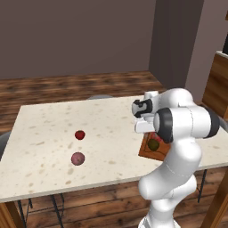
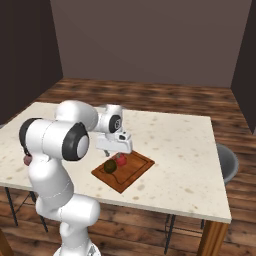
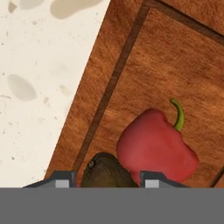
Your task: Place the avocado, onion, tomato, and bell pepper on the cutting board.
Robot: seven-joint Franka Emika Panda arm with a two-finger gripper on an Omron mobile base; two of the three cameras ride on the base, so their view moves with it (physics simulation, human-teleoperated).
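Hand view: avocado (image 3: pixel 105 173) is seen between parted fingertips (image 3: pixel 62 179), bell pepper (image 3: pixel 155 146) touching at 2 o'clock on cutting board (image 3: pixel 175 65).

You have wide open surface across the middle of the table (image 1: pixel 53 116), and along its far edge. Toward its left end only the tomato (image 1: pixel 79 134) and the onion (image 1: pixel 78 158) stand in your way, a little apart, the onion nearer the front edge. On the cutting board (image 2: pixel 135 172) near the front edge, the avocado (image 2: pixel 110 166) and bell pepper (image 3: pixel 155 146) sit touching; the rest of its face lies free.
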